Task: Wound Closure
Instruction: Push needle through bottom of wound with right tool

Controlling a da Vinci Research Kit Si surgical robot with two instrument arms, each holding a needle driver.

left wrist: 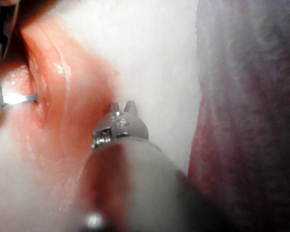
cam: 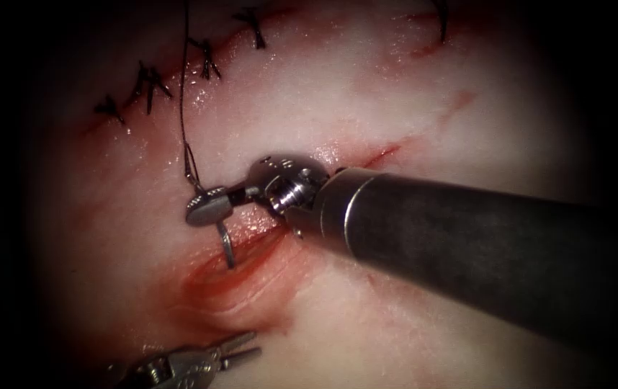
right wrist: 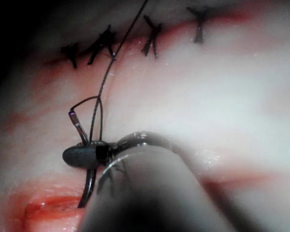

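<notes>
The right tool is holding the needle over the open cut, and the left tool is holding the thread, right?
Not quite. The left tool holds nothing; its jaws are open, apart from the thread, as the endoscope view shows. The right tool does hold the needle, near its thread end, its tip at the open cut.

The tissue (cam: 467, 130) is pale pink-white, streaked with thin red lines. Its cut (cam: 240, 263) is orange-red and glossy with red fluid (right wrist: 48, 208). Above the cut, black stitches (cam: 150, 83) cross a reddish seam. The thread (cam: 183, 94) is dark, the needle (cam: 226, 245) steel-grey. Both tools are silver; the right tool (cam: 212, 205) has a dark grey shaft.
</notes>
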